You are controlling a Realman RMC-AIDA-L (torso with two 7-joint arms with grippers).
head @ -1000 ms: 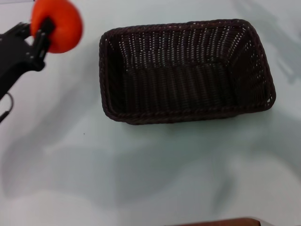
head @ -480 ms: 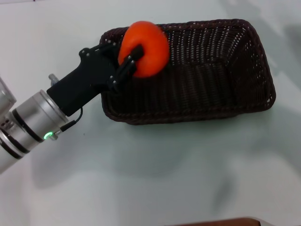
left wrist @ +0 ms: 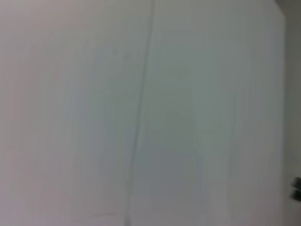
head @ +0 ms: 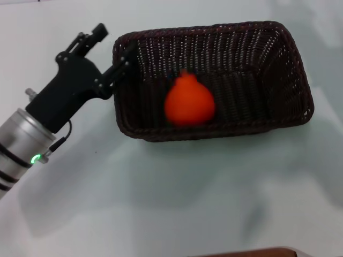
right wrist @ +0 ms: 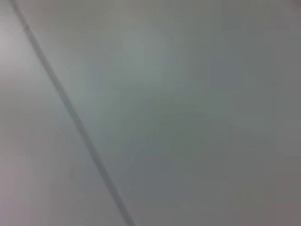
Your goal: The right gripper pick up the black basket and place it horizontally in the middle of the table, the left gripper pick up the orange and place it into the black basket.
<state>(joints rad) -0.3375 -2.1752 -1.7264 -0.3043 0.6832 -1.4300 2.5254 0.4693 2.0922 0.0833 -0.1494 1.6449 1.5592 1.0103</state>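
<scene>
The black basket (head: pixel 214 80) lies lengthwise across the far middle of the white table (head: pixel 171 198) in the head view. The orange (head: pixel 189 103) sits inside it, on the basket floor near the front wall, left of centre. My left gripper (head: pixel 111 49) is open and empty, just at the basket's left rim, its arm reaching in from the lower left. One fingertip (head: pixel 124 60) overlaps the rim. The right gripper is out of view. Both wrist views show only pale blank surface.
A brown edge (head: pixel 252 252) shows at the bottom of the head view. Bare table lies in front of and to the left of the basket.
The left gripper carried the orange from the far left over the basket, opened and let it go. The orange now lies in the basket and the gripper has pulled back left.
</scene>
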